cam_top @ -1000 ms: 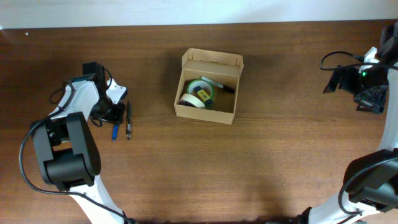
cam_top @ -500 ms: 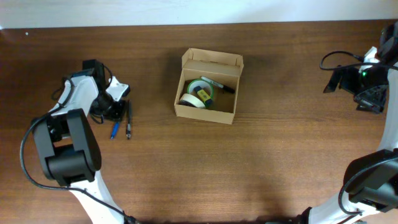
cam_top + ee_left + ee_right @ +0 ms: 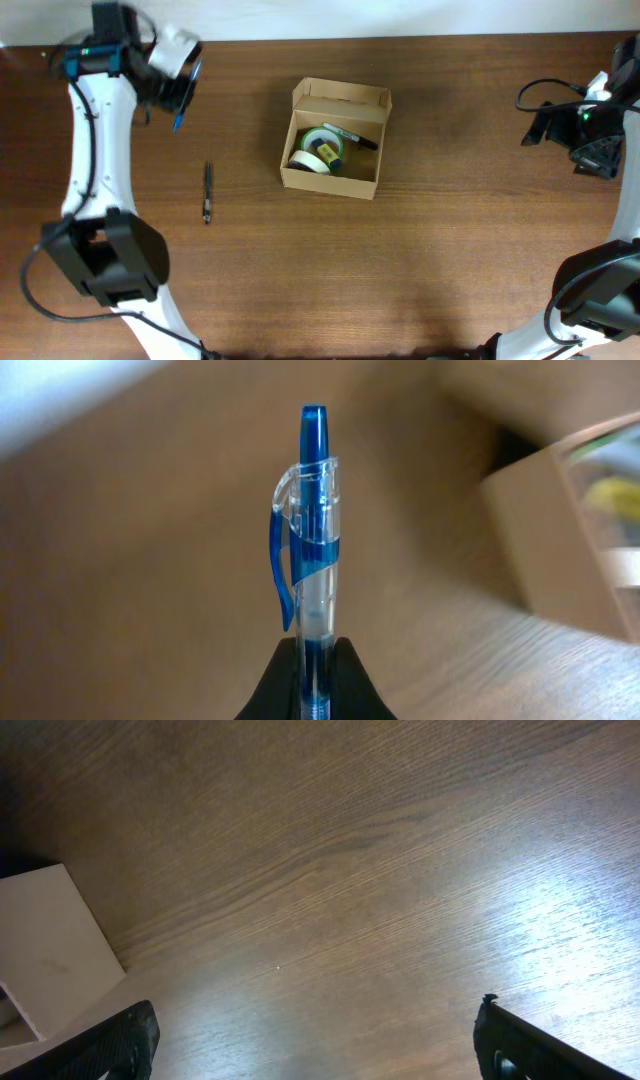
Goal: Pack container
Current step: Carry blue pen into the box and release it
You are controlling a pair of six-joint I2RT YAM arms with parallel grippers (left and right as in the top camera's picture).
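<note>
The container (image 3: 335, 178), a tan cardboard box with its flap lid open, sits at the table's middle; it also shows blurred at the right edge of the left wrist view (image 3: 560, 535). Tape rolls (image 3: 320, 150) and a black marker (image 3: 350, 135) lie inside. My left gripper (image 3: 178, 105) is raised at the far left corner, shut on a blue pen (image 3: 310, 550) that stands up between its fingers (image 3: 316, 665). My right gripper (image 3: 590, 145) is open and empty at the far right, its fingers wide apart (image 3: 315, 1035).
A black pen (image 3: 207, 192) lies on the table left of the box. The box shows at the left edge of the right wrist view. The wooden table's far edge (image 3: 320, 40) runs along the top.
My left gripper has lifted the blue pen off the table and swung up toward the far left corner. The black pen stays. The right arm has not moved.
</note>
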